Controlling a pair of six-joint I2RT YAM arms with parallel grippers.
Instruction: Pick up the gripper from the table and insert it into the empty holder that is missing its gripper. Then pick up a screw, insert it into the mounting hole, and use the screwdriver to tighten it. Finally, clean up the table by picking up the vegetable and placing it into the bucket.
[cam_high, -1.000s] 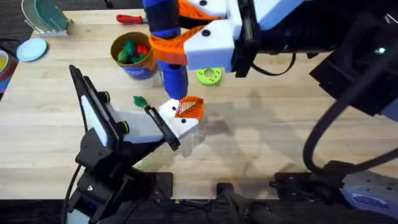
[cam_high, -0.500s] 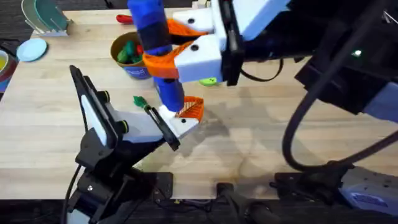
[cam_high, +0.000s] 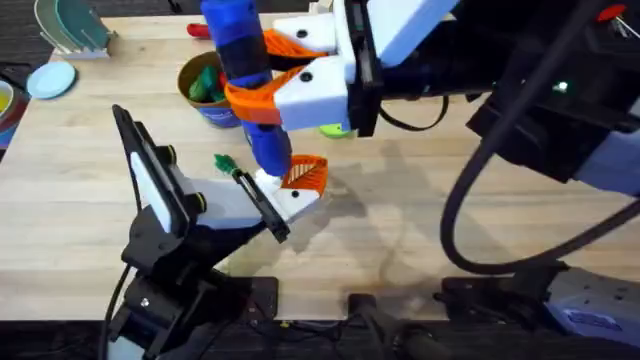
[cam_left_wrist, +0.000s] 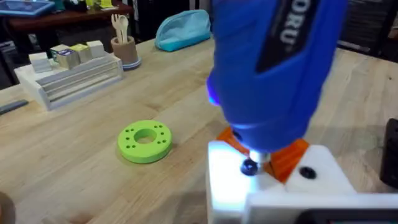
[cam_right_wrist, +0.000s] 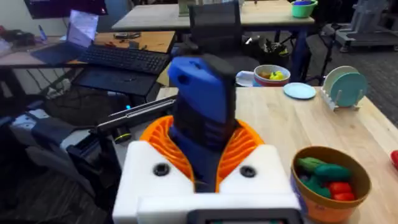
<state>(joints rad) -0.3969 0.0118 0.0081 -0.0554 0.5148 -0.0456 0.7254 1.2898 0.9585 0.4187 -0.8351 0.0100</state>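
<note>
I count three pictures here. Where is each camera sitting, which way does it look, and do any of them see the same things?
Overhead: above the table, looking down and forward at the blue-handled screwdriver clamped in the right gripper over the white plastic holder.
Left wrist: low by that holder, facing the screwdriver's tip and a green ring-shaped disc.
Right wrist: behind its own white-and-orange fingers, facing the round orange-tan bucket.
Shared: all three show the screwdriver.

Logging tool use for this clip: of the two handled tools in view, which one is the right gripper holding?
The right gripper holds the thick bright-blue-handled screwdriver upright; the red-handled tool lies on the table's far edge.
</note>
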